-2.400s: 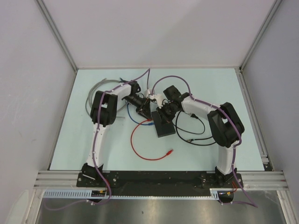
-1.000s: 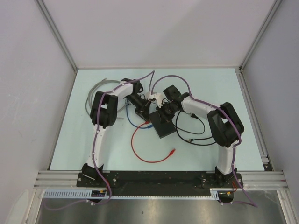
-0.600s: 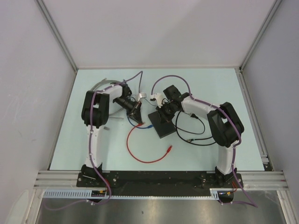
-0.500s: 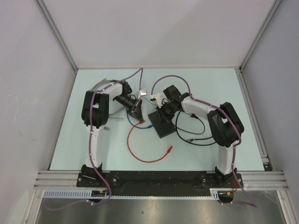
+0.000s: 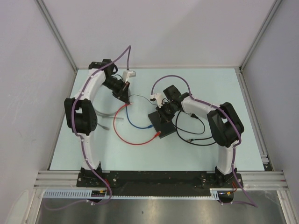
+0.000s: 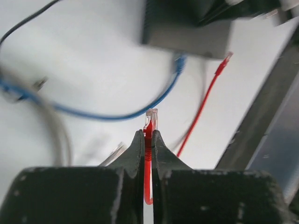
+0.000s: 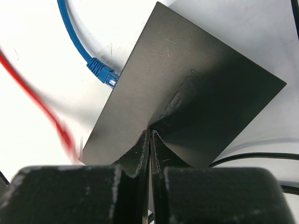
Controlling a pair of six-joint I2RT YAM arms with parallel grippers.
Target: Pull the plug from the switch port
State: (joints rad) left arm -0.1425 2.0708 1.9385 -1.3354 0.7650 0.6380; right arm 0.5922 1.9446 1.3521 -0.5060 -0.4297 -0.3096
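Observation:
My left gripper [image 5: 126, 99] is at the back left, lifted off the table. It is shut on the clear plug [image 6: 151, 116] of the red cable [image 5: 122, 136], gripped just behind the tip between my fingertips [image 6: 146, 133]. The plug is out of the flat black switch box [image 5: 163, 126] and well away from it. My right gripper [image 5: 163, 113] is shut, with its tips [image 7: 150, 133] pressed down on the top of the box [image 7: 187, 93]. The box also shows blurred at the top of the left wrist view [image 6: 187, 28].
A blue cable's plug [image 7: 105, 74] lies against the box's left edge [image 5: 149, 125]. The red cable's other end [image 5: 158, 134] lies by the box's front edge. A grey cable [image 5: 105, 116] lies at the left. Thin black cables [image 5: 196, 137] loop to the right of the box.
My left arm has swung back and to the left, holding the red plug and dragging the red cable away from the box. My right gripper has stayed on the box, which turned slightly.

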